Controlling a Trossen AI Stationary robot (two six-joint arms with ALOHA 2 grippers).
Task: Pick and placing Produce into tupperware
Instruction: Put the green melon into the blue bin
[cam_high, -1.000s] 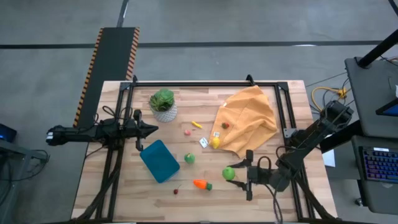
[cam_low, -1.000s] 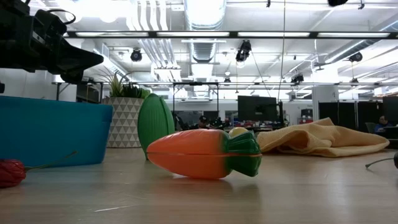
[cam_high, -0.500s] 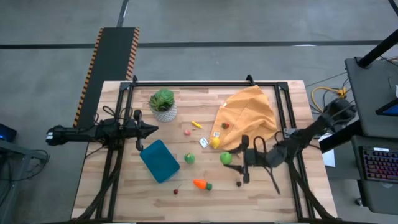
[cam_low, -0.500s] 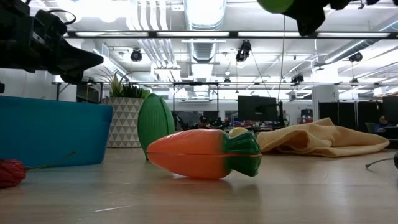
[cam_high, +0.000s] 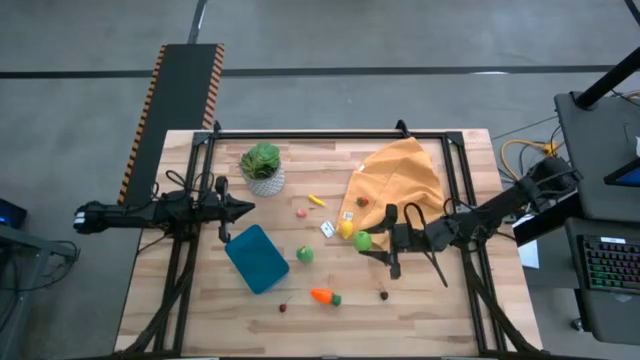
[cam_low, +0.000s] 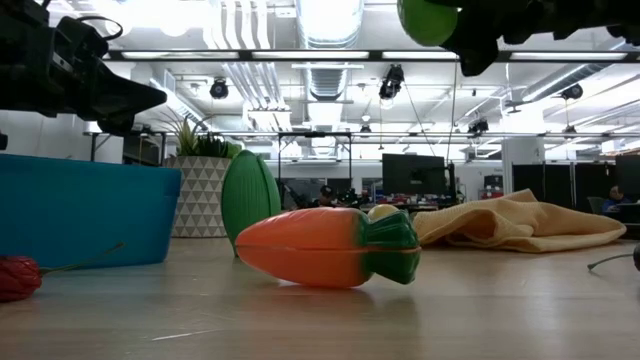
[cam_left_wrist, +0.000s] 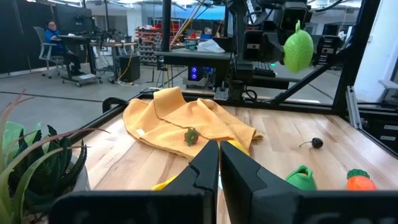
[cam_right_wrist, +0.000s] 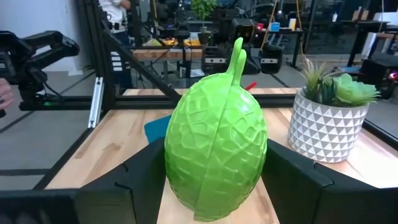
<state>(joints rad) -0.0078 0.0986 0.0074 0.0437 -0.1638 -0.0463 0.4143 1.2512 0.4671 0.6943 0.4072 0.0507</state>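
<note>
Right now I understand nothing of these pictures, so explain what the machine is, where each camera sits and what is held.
Two dark robot arms work at a wooden table. One camera looks straight down, one sits at table level, and one rides on each wrist. The right pincer is shut on a bumpy green fruit, lifted above the table. The left pincer, shut and empty, waits beside the teal container. On the table lie a carrot, other small toy produce, an orange cloth and a potted plant.

A bumpy green fruit (cam_right_wrist: 216, 158) hung clamped in the right end effector (cam_high: 377, 240) above the worktop. The carrot (cam_high: 323, 296) lay flat near the empty teal tupperware (cam_high: 256, 258).
</note>
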